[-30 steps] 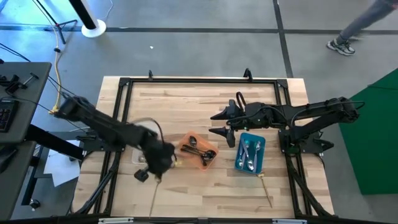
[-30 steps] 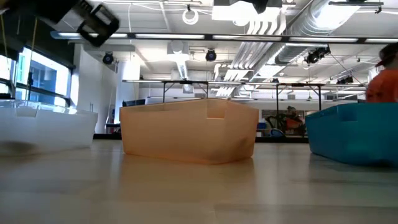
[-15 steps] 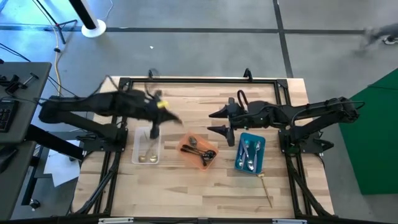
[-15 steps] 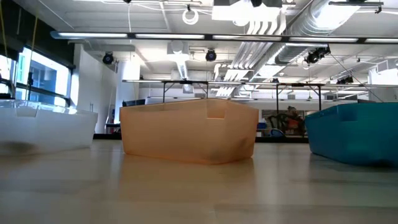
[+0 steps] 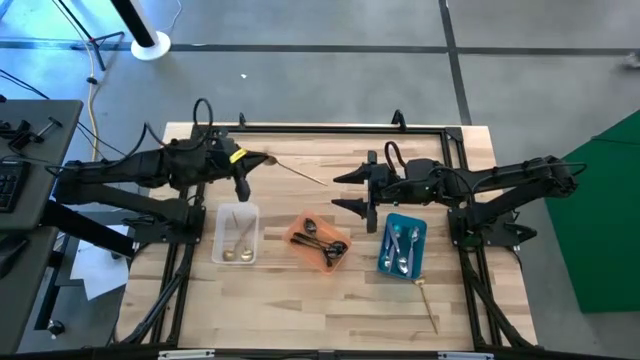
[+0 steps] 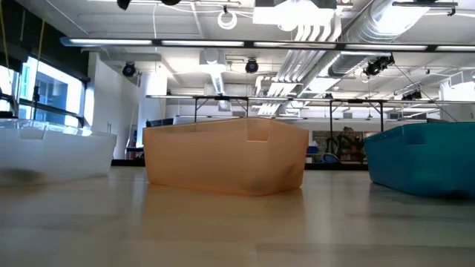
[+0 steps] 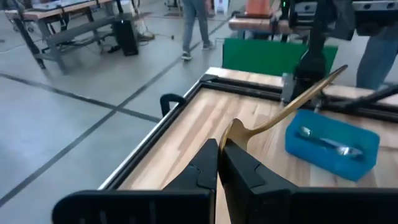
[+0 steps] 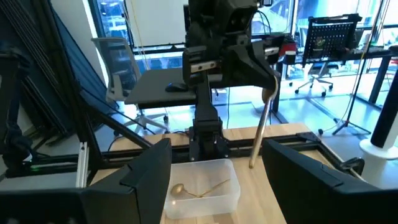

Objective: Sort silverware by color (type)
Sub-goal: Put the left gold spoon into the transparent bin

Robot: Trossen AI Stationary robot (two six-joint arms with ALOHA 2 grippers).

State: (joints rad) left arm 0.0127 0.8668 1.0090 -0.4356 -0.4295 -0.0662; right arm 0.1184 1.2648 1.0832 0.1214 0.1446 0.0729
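Observation:
My left gripper [image 5: 258,158] is over the table's far left part, pointing about level toward the right, and is shut on a gold spoon [image 5: 296,170]. The spoon also shows in the right wrist view [image 8: 261,130]. My right gripper [image 5: 346,193] stands open and holds nothing, above the table's middle and just beyond the blue tray. More silverware lies in trays: gold spoons in the clear tray [image 5: 236,234], dark spoons in the orange tray [image 5: 320,241], silver spoons in the blue tray [image 5: 402,246]. One gold spoon [image 5: 426,301] lies flat on the table near the blue tray. My left gripper pinches the gold spoon's bowl end [image 7: 232,132] between its two fingertips [image 7: 209,155]. The fingers come about level from the table's left side. The handle [image 7: 311,90] sticks out past the fingertips toward the right arm, slanting, and the spoon is lifted clear of the table.
The three trays stand in a row across the table's middle; the low view shows them as clear [image 6: 56,152], orange [image 6: 226,157] and blue [image 6: 419,159]. A black frame [image 5: 320,128] runs along the table's edges. People show in the room beyond.
My left gripper has risen from low beside the orange tray, over the clear tray, and gone toward the far edge. It has tipped from pointing down to about level and stayed shut. The gold spoon went up with it, and the clear tray is uncovered.

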